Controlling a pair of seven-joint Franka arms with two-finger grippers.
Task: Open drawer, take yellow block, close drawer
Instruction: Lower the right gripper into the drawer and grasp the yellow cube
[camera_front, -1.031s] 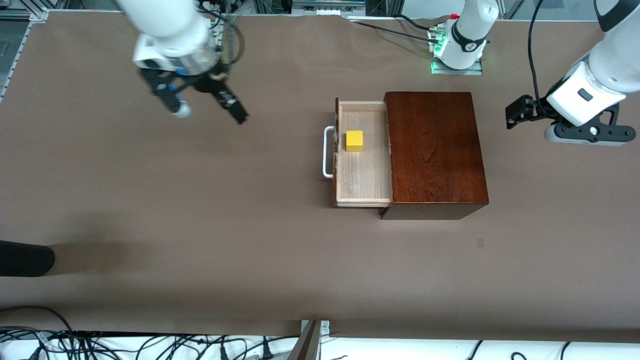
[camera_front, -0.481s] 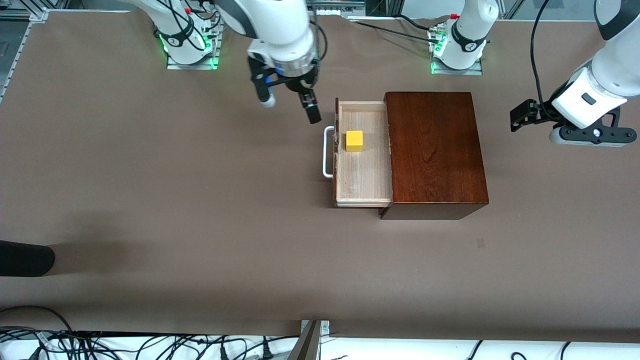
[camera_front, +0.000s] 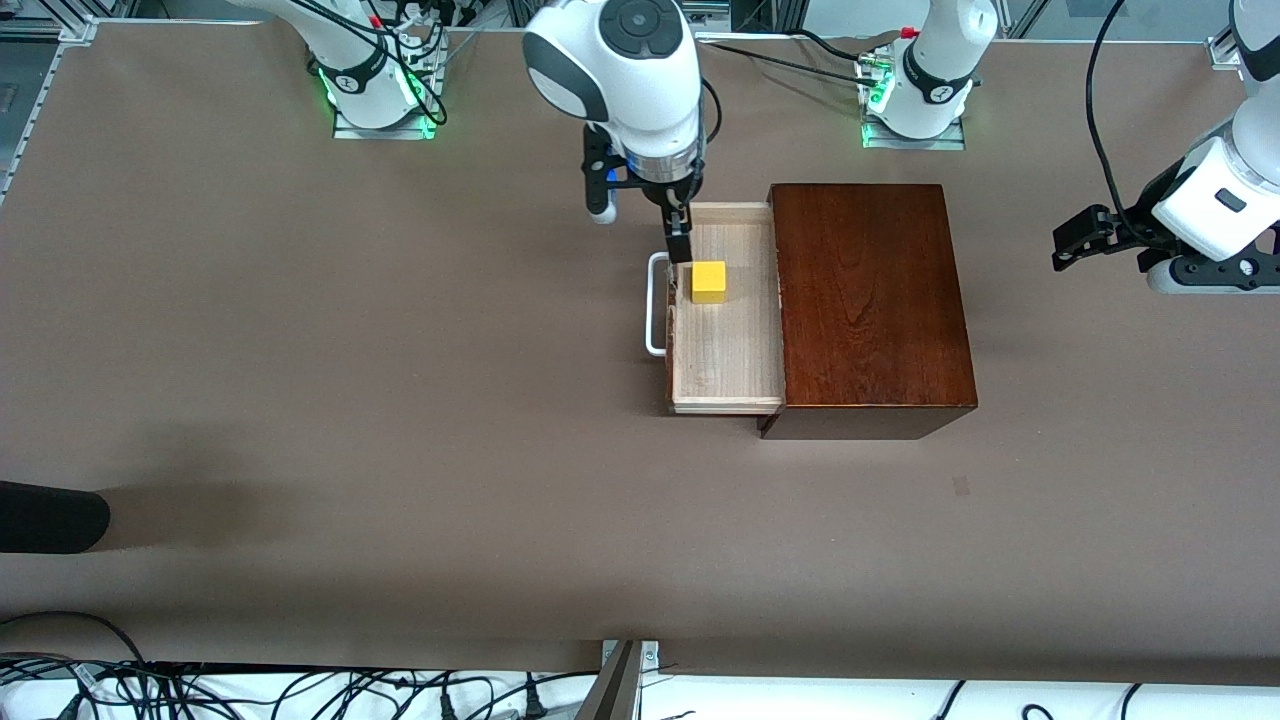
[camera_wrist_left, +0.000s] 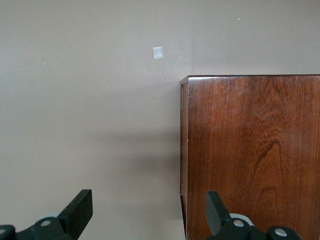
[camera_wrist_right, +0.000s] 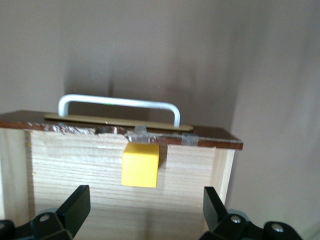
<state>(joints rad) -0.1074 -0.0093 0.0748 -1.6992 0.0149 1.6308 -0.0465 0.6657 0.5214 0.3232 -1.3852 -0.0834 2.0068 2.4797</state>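
Note:
The drawer (camera_front: 725, 350) stands pulled out of the dark mahogany box (camera_front: 870, 300), its white handle (camera_front: 655, 305) facing the right arm's end. The yellow block (camera_front: 709, 281) rests on the pale tray close to the drawer front. My right gripper (camera_front: 640, 228) hangs open over the drawer's farther corner, one finger (camera_front: 680, 245) just beside the block. The right wrist view shows the yellow block (camera_wrist_right: 141, 164) against the drawer front, under the handle (camera_wrist_right: 120, 104), ahead of the open right gripper (camera_wrist_right: 145, 210). My left gripper (camera_front: 1085, 240) waits open, off the box's left-arm end, and the left gripper (camera_wrist_left: 147, 212) holds nothing.
A small pale mark (camera_front: 960, 486) lies on the brown table (camera_front: 400, 400), nearer the camera than the box. A black object (camera_front: 50, 515) pokes in at the right arm's end. Cables (camera_front: 300, 690) run along the table's near edge.
The right arm has swung from its end of the table over to the open drawer, its gripper still open. The left gripper has drifted slightly away from the box.

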